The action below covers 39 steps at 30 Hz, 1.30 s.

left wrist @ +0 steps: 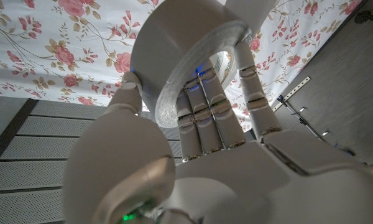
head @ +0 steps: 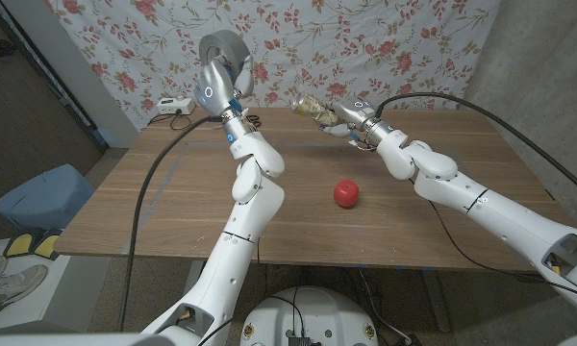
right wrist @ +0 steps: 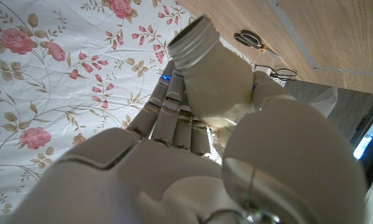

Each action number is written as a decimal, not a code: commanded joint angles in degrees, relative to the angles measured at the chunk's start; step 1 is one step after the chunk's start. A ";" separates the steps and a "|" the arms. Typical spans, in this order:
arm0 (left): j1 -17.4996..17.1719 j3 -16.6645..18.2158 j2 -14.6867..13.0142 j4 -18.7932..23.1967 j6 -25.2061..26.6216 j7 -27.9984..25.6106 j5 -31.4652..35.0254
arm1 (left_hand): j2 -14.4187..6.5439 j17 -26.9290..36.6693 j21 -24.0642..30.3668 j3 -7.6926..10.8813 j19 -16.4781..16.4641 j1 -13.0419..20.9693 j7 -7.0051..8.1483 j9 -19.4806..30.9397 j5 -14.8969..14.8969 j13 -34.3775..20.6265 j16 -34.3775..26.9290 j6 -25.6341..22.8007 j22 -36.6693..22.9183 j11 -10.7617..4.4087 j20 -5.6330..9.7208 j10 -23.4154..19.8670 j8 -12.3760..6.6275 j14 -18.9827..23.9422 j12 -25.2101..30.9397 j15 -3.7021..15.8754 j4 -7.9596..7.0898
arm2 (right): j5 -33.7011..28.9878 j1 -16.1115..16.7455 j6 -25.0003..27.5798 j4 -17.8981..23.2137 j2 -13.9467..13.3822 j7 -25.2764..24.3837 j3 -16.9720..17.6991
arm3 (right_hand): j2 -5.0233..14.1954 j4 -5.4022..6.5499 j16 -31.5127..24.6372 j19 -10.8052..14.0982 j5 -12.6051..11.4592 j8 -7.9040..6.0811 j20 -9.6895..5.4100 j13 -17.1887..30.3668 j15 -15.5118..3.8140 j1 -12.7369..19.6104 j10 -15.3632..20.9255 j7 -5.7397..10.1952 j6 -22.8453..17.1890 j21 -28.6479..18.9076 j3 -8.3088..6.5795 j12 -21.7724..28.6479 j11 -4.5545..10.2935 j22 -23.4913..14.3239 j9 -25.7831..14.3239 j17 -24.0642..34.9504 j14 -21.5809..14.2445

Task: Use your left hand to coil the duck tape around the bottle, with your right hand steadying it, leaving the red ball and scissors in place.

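Floral cloth backs our table (head: 173, 207). Upper left, our left hand (head: 214, 88) holds the tape roll (head: 225, 46) aloft; upper centre, our right hand (head: 351, 117) grips the bottle (head: 309, 106), seemingly tilted. We should level it, then thread. Ball (head: 345, 193) stays mid-table.

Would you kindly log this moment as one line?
left hand: holds tape aloft | right hand: holds bottle | ball: on table | tape off bottle

The left hand (head: 221, 60) is raised at eleven o'clock, fingers (left wrist: 202, 106) gripping a tape roll (left wrist: 186, 56). The right hand (head: 341, 117), outstretched at one o'clock, holds a bottle (right wrist: 214, 74).
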<state>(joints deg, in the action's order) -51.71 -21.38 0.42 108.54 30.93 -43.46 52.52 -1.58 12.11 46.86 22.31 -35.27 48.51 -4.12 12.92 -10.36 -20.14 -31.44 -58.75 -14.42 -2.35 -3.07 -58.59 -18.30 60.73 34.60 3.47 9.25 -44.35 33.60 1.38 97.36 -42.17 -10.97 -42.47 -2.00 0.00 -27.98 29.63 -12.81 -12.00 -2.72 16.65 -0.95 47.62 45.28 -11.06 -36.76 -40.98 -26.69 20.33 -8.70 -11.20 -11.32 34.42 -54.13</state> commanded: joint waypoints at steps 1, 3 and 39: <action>6.88 -7.23 -12.92 8.79 13.88 13.78 -8.97 | -7.83 13.19 0.51 8.68 2.36 8.27 -1.34 0.38 -0.43 -7.03 -0.11 -1.87 0.37 -6.49 2.34 -6.47 -0.03 7.73 0.54 9.21 -1.36 | -3.04 0.37 -0.92 0.61 -0.14 0.25 -0.36 | 11.79 0.46 0.19 -0.27 -0.42 -0.29 -7.32 0.29 -10.73 1.19 15.63 11.68 -20.63 -0.48 -0.04 -0.18 9.30 0.05 -0.26 0.18 -6.55; 8.08 -8.14 -14.46 9.94 15.83 16.02 -10.00 | -7.82 13.40 0.69 8.56 2.37 8.33 -1.38 0.46 -0.42 -7.29 -0.25 -2.02 0.40 -6.43 2.45 -6.69 -0.03 7.91 0.73 9.20 -1.33 | -3.52 0.31 -1.05 0.44 0.05 -0.01 -0.48 | 11.79 0.48 0.23 -0.29 -0.43 -0.29 -7.33 0.34 -10.71 1.19 15.69 11.75 -20.64 -0.54 -0.02 -0.19 9.28 0.05 -0.26 0.20 -6.55; 26.51 -19.96 -21.92 7.10 25.26 23.43 -28.01 | -7.86 16.16 3.42 7.52 3.10 9.85 -2.27 1.24 -0.41 -12.02 -1.10 -3.00 0.88 -6.32 3.04 -7.10 0.64 9.03 2.82 9.18 -0.78 | -7.92 -3.39 -5.14 -4.80 4.48 0.22 -4.75 | 11.76 0.50 0.68 -0.79 -0.68 -0.29 -7.69 0.94 -10.83 1.69 16.33 11.68 -20.95 -1.75 0.26 -0.83 9.40 0.18 -0.32 0.70 -7.06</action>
<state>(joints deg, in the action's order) -30.17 -38.01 -20.73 117.68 54.71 -20.53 28.71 -0.90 12.12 49.86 22.31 -35.27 49.19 -4.23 13.99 -10.41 -20.15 -32.42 -59.49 -14.37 -2.15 -3.07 -58.81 -17.86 61.75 37.06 3.29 9.25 -51.57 32.14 -2.71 95.27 -39.80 -11.45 -45.60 -1.99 0.14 -27.43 28.96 -13.15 -11.93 -2.66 17.45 -0.93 47.62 45.29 -11.06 -36.76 -42.39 -26.37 19.67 -8.71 -10.87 -11.32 34.96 -54.15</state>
